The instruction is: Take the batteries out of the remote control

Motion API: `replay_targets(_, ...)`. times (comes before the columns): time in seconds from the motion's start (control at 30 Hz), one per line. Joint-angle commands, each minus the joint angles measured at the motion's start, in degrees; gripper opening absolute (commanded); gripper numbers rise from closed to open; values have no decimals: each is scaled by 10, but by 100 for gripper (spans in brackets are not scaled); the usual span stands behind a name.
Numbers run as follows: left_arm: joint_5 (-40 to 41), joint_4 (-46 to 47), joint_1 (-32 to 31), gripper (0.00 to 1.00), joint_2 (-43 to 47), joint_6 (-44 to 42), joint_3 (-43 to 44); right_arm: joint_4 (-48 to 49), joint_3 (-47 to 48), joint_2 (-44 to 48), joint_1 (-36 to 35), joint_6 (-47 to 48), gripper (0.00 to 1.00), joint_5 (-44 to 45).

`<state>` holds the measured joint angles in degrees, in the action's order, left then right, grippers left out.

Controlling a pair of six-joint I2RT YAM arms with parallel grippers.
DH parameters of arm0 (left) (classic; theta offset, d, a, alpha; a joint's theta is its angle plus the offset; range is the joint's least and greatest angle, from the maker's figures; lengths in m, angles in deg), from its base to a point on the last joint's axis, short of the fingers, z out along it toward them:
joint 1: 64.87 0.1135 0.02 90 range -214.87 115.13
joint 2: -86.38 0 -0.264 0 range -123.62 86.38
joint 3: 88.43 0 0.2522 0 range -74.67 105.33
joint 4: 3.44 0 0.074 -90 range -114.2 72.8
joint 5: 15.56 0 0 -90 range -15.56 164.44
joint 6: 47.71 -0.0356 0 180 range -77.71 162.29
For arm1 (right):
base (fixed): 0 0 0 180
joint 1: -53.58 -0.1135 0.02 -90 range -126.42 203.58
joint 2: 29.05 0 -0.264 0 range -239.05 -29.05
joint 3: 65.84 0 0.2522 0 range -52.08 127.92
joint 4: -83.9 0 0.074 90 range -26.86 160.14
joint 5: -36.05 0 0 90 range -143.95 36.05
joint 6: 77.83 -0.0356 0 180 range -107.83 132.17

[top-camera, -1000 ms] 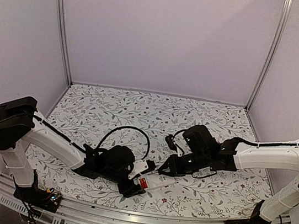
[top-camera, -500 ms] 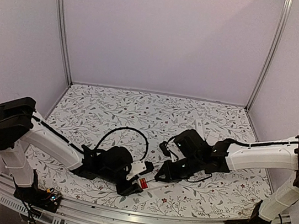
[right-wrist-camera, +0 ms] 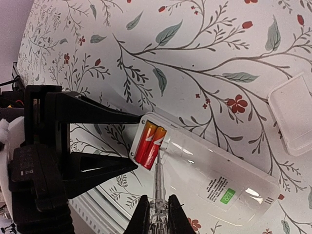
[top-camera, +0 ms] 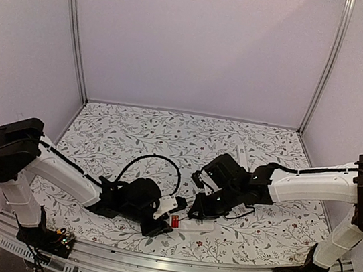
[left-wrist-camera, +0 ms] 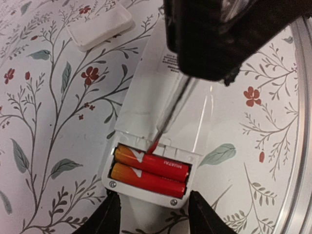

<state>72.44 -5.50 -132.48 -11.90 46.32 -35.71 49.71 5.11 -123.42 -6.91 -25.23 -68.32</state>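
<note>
Left wrist, two red-orange batteries, seated in white remote

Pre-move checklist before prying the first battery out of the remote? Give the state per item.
1. Compartment open: ok. The small white rectangular cover lies apart from the white plastic remote control.
2. Batteries exposed: ok. Two red-orange cylindrical batteries sit side by side in the bay.
3. Tool held: ok. The right gripper is shut on the clear-handled screwdriver.
4. Tip placed: cannot tell. The tip is at the bay's edge by the batteries; whether it is under one is unclear.
5. Remote braced: cannot tell. The left gripper straddles the battery end; firm contact is unclear.
</note>
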Motion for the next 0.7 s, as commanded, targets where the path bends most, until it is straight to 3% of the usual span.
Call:
replay_targets(0.0,-5,4,-8,46,-12,-11,8,-63,37,-27,-11,4,0,23)
replay_targets(0.23,-12,6,-8,45,-18,-18,15,-65,50,-62,-13,-15,0,-15)
replay_targets(0.5,-24,13,-8,42,-28,-18,19,84,-1,-81,-12,-60,0,-109)
replay_targets(0.67,26,7,-7,41,-32,-14,19,158,-34,-64,-11,-88,0,-144)
